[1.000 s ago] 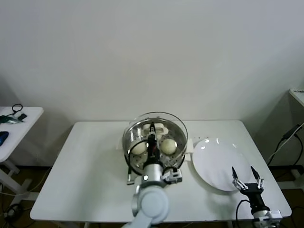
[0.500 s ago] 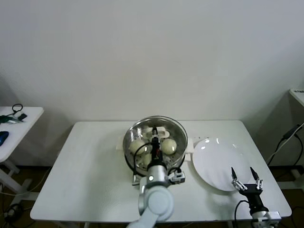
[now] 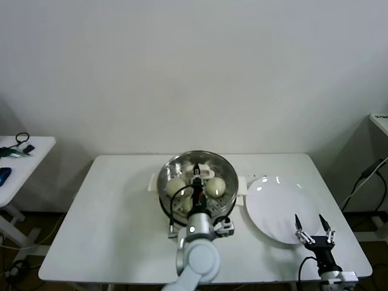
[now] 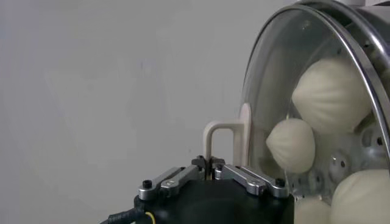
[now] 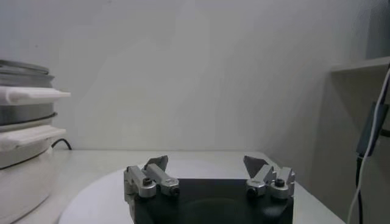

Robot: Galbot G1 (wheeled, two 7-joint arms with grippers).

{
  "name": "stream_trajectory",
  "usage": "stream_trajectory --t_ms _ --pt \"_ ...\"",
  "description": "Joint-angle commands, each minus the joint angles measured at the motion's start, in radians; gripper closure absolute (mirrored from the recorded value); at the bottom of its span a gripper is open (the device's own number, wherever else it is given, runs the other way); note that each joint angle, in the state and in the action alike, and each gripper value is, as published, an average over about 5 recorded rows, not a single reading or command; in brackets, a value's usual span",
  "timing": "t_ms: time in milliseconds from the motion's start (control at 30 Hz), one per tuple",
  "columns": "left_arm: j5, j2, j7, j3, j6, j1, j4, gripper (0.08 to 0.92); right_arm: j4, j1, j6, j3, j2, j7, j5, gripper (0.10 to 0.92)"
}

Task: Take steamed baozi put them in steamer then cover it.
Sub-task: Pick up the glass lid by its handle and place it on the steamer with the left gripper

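Now, left gripper: jaws clamped on the cover handle, over the steamer
Right gripper: jaws wide, at plate
Baozi: under the glass

Lighting: even, diffuse, from overhead; moderately bright, room wall pale and flat, dimming toward the corners of the head view.
Shadows: soft and faint, a thin one under the steamer on the table.
Glare: small bright specks on the white plate; a curved highlight along the cover rim in the left wrist view.
Focus: head view slightly soft overall. Left wrist view sharp on the baozi behind glass; near housing dark. Right wrist view clear, wall behind featureless.
Distortion: none evident at the edges.
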State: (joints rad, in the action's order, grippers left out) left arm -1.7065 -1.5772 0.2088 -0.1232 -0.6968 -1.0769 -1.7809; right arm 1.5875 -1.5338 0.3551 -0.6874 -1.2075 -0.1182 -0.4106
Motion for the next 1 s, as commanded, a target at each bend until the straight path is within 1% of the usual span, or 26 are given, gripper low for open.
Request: stream_trajectory --t_ms 33,800,900,1000 --pt "0.0 -0.001 -0.001 0.0 -0.003 -0.002 0.005 0.867 0.003 -0.002 0.0 -0.001 -0.006 0.0 0.002 0.203" --pt "0.018 0.001 -0.038 0.007 0.006 0.0 0.032 0.863 -0.001 0.003 0.003 0.002 -0.022 -0.005 0.025 0.203" --pt "0.033 0.004 -0.043 0.007 0.011 -0.003 0.029 0.823 0.0 0.004 0.001 0.003 -0.023 -0.006 0.028 0.203" --pt "0.066 0.007 -0.058 0.003 0.014 -0.003 0.024 0.742 0.0 0.005 -0.006 0.005 -0.022 -0.007 0.029 0.203"
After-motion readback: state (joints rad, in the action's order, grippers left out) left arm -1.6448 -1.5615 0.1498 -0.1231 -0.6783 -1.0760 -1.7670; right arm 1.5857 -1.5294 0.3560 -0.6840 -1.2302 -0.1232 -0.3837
